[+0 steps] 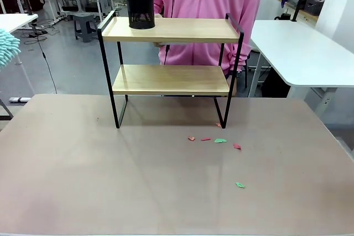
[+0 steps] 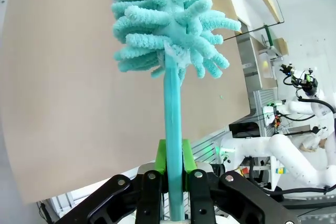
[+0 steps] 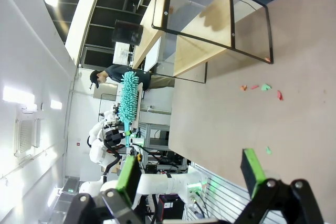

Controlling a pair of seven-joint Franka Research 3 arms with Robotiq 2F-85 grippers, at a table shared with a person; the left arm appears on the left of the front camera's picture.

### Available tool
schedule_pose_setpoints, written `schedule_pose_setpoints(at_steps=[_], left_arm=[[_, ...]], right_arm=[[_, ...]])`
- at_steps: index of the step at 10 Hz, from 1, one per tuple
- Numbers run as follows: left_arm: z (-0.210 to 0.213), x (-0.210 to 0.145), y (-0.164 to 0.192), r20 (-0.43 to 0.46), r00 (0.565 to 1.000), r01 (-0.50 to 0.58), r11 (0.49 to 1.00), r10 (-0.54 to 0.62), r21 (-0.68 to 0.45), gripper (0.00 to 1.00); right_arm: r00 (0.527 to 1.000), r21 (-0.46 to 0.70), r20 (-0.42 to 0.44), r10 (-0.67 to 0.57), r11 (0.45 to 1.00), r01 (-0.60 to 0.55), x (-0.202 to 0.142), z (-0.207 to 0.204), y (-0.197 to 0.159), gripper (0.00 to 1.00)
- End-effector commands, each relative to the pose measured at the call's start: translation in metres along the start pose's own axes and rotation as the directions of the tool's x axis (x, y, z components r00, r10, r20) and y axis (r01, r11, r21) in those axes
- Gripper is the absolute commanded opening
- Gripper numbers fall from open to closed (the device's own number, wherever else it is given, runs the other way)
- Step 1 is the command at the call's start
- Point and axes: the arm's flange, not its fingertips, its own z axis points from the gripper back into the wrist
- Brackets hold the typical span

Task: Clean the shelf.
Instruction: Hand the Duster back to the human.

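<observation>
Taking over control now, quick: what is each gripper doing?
Left gripper: closed on the handle of the teal duster.
Right gripper: open, holding nothing.

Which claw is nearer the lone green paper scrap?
Right, probably. The right claw hovers near the green scrap; the left claw, gripping the duster, sits beyond the table's left edge.

Bright, even overhead light; the shelf [image 1: 168,79] casts only a faint soft shadow on the table [image 1: 83,181] beneath it. My wrist views bow at their edges; the front view is sharp.
</observation>
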Motion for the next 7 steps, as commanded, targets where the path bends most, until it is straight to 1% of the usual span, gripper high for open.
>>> schedule_pose_setpoints(at_steps=[1, 3, 4, 5, 6, 7], left_arm=[[-0.002, 0.002, -0.002, 0.014, 1.0, 0.017, 1.0, -0.017, -0.019, 0.0], [-0.002, 0.002, -0.002, 0.014, 1.0, 0.017, 1.0, -0.017, -0.019, 0.0], [-0.001, 0.001, 0.0, -0.002, 1.0, 0.001, 1.0, -0.001, -0.001, 0.12], [0.007, 0.01, -0.021, 0.019, 0.996, 0.084, 0.992, -0.082, -0.093, 0.12], [0.015, 0.019, -0.052, 0.085, 0.977, 0.208, 0.957, -0.195, -0.203, 0.12], [0.025, 0.022, -0.084, 0.168, 0.941, 0.331, 0.901, -0.293, -0.281, 0.12]], right_arm=[[1.0, 0.026, 0.016, 0.024, 0.999, -0.024, 0.003, -0.001, 0.001, 1.0], [1.0, 0.026, 0.016, 0.024, 0.999, -0.024, 0.003, -0.001, 0.001, 1.0], [1.0, 0.0, 0.0, 0.0, 1.0, 0.0, 0.0, 0.0, 0.0, 1.0], [0.995, -0.056, 0.036, 0.093, 0.994, -0.091, 0.007, 0.004, 0.019, 1.0], [0.98, 0.046, 0.019, 0.2, 0.979, -0.2, 0.02, -0.004, 0.049, 1.0], [0.955, 0.091, 0.015, 0.295, 0.951, -0.295, 0.029, -0.017, 0.077, 1.0]])
